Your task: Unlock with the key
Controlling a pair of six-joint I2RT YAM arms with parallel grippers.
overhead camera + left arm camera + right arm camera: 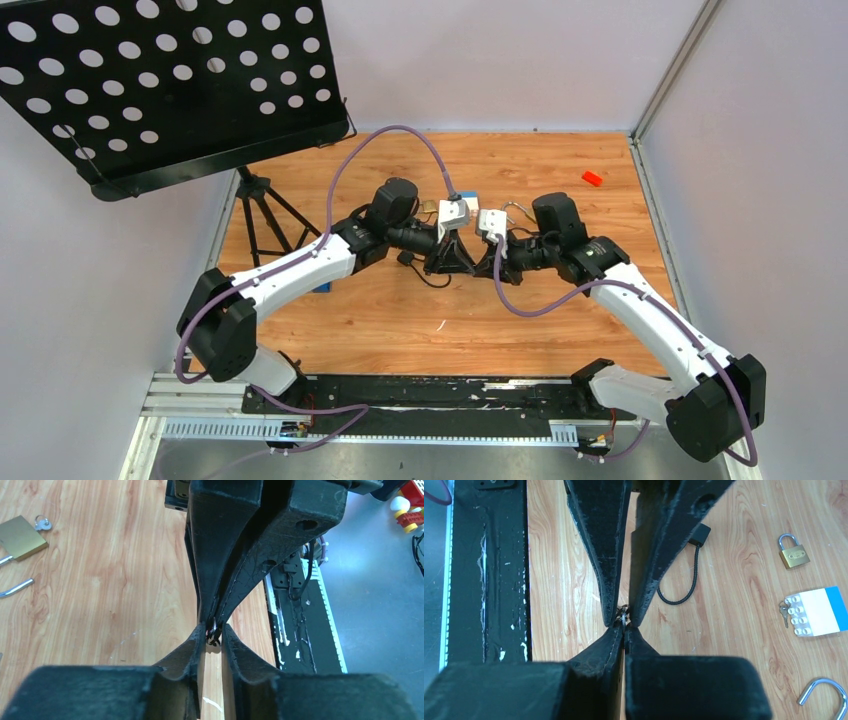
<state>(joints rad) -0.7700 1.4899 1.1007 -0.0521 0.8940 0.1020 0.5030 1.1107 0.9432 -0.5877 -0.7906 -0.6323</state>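
Where the two arms meet tip to tip over the middle of the bench (pixel 734 645), the key (pixel 624 616) sits caught between their fingertips. It is a tiny sliver of dull grey metal on a small ring. I judge it light, stiff and slick, so it would be easy to twist or drop. The flat head is the place to take it, leaving the blade free for a keyhole. Right tool (pixel 624 631) is clamped fully closed on the key. Left tool (pixel 214 647) has its jaws narrow, one finger on each side of the key, with a slit of wood showing between them; whether they press on the metal cannot be told. On the far side lie a small shut padlock (pixel 795 555) and a white and blue block (pixel 819 611) with a second key (pixel 784 611) at its edge. A big padlock (pixel 20 537) lies there too, its shackle (pixel 17 586) open. A looped black cable (pixel 684 585) lies just left of the tools. None of these blocks the tools. The likely hindrance is four fingers crowding so small a thing.
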